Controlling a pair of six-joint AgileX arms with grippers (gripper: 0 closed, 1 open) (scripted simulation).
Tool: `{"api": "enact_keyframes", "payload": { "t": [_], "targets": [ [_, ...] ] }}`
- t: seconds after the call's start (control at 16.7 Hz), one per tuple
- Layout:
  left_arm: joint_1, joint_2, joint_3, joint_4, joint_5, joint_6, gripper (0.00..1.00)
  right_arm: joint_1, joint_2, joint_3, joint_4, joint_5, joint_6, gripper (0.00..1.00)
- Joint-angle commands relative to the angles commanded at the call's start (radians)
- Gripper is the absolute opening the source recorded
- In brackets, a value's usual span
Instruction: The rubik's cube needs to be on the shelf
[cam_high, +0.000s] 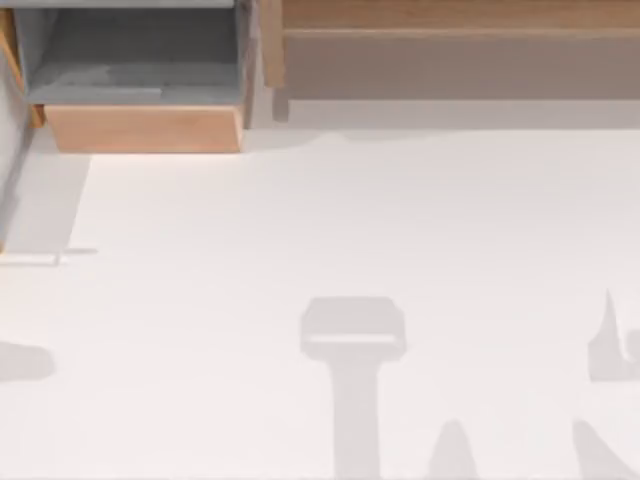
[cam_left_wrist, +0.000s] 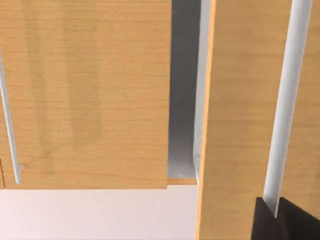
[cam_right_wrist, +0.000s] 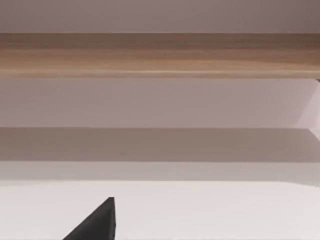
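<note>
Right claw: one dark finger tip (cam_right_wrist: 97, 222) pokes in at the lower edge of the right wrist view; I cannot tell whether the claw is spread or pressed together.
Left claw: a dark part (cam_left_wrist: 285, 220) sits at the lower right of the left wrist view, close against wood panels; its state I cannot tell either.
Table (cam_high: 320, 300): white and bare across the middle of the top view, crossed by grey shadows at the lower centre and lower right.
Shelf (cam_high: 450, 15): a long light-wood board with a grey-brown front along the upper right of the top view, a side post at its left end; in the right wrist view it runs as a wooden band across the upper frame.
Box (cam_high: 145, 125): a grey-lined compartment with a light wood front at the upper left of the top view.
Cube: I cannot place it on the table, shelf or box.
Handling, as a guess: a small, light, rigid cube with smooth faces; take it across two opposite flat faces, squarely, so it does not twist out.
Hidden: both arms' bodies are cut off, and the shelf top is cropped by the upper edge.
</note>
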Motion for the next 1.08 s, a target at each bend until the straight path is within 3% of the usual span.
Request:
{"api": "enact_keyframes", "payload": {
  "t": [0.6, 1.08],
  "targets": [
    [0.000, 0.000, 0.000, 0.000, 0.000, 0.000, 0.98, 0.000, 0.000, 0.000, 0.000, 0.000, 0.000, 1.00],
    [0.000, 0.000, 0.000, 0.000, 0.000, 0.000, 1.00, 0.000, 0.000, 0.000, 0.000, 0.000, 0.000, 1.00]
  ]
}}
